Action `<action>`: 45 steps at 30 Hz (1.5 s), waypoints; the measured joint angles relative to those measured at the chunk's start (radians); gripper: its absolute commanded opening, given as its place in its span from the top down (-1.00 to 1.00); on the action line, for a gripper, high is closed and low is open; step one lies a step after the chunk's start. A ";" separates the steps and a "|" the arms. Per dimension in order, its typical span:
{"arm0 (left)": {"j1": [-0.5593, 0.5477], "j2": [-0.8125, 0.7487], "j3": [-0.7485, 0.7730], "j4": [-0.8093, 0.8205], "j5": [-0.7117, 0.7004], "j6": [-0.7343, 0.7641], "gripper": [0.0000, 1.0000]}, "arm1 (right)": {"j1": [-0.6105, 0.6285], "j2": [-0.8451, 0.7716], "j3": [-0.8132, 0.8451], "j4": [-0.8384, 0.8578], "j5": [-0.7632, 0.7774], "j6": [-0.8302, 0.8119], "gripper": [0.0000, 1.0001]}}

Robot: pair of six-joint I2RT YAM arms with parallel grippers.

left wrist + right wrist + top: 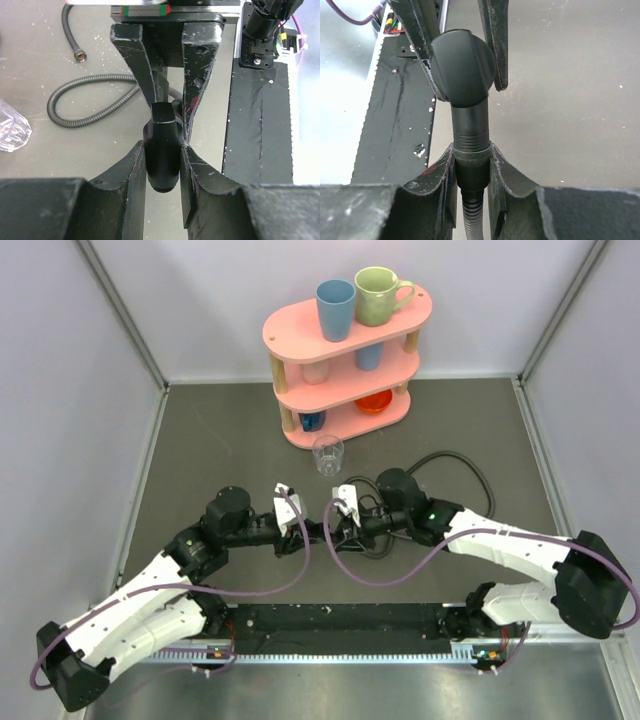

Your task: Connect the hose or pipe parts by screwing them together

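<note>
My left gripper [162, 150] is shut on a short black pipe part [162, 165], whose threaded tip points toward my right gripper. Facing it, my right gripper [471, 150] is shut on the knurled nut [471, 162] at the end of a ribbed hose [471, 215]. The pipe part's threaded neck [470, 136] sits in that nut, with several threads showing above it. In the top view the left gripper [303, 532] and right gripper [338, 528] meet tip to tip at mid-table. The rest of the hose [462, 462] loops behind the right arm. A loose hose end fitting [77, 54] lies on the table.
A pink three-tier shelf [300, 335] with cups stands at the back. A clear glass [327, 453] stands just in front of it, close behind the grippers, and shows as the glass [10, 132] in the left wrist view. A black strip [340, 625] runs along the near edge.
</note>
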 measured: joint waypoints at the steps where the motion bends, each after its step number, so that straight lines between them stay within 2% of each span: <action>1: 0.000 0.001 -0.004 0.006 0.007 0.014 1.00 | -0.006 0.003 0.000 -0.001 -0.016 0.010 1.00; 4: -0.001 0.002 -0.007 0.022 0.015 0.043 1.00 | -0.023 0.003 0.000 0.000 -0.041 0.032 1.00; 5: -0.002 0.001 -0.007 0.027 0.011 0.046 1.00 | -0.025 0.003 0.000 0.003 -0.040 0.037 0.67; 10: -0.006 -0.005 -0.007 0.051 -0.070 -0.061 1.00 | -0.029 -0.016 -0.029 0.081 0.025 0.053 0.01; 11: -0.014 -0.005 -0.007 0.056 -0.098 -0.112 1.00 | -0.029 -0.035 -0.049 0.121 0.046 0.055 -0.19; 16: -0.035 -0.004 0.002 0.041 -0.248 -0.444 1.00 | -0.027 -0.190 -0.168 0.301 0.171 0.012 -0.34; 23: -0.035 0.044 0.138 -0.102 -0.385 -0.951 1.00 | 0.052 -0.339 -0.355 0.465 0.410 -0.130 -0.49; 30: -0.035 0.044 0.167 -0.182 -0.401 -1.310 1.00 | 0.206 -0.368 -0.375 0.587 0.640 -0.336 -0.48; 39: -0.035 -0.009 0.145 -0.203 -0.354 -1.631 1.00 | 0.348 -0.234 -0.375 0.744 0.872 -0.601 -0.13; 42: -0.035 -0.030 0.144 -0.200 -0.351 -1.687 1.00 | 0.375 -0.194 -0.375 0.792 0.917 -0.663 0.15; 45: -0.035 -0.032 0.142 -0.205 -0.338 -1.718 1.00 | 0.394 -0.171 -0.375 0.860 0.964 -0.714 0.57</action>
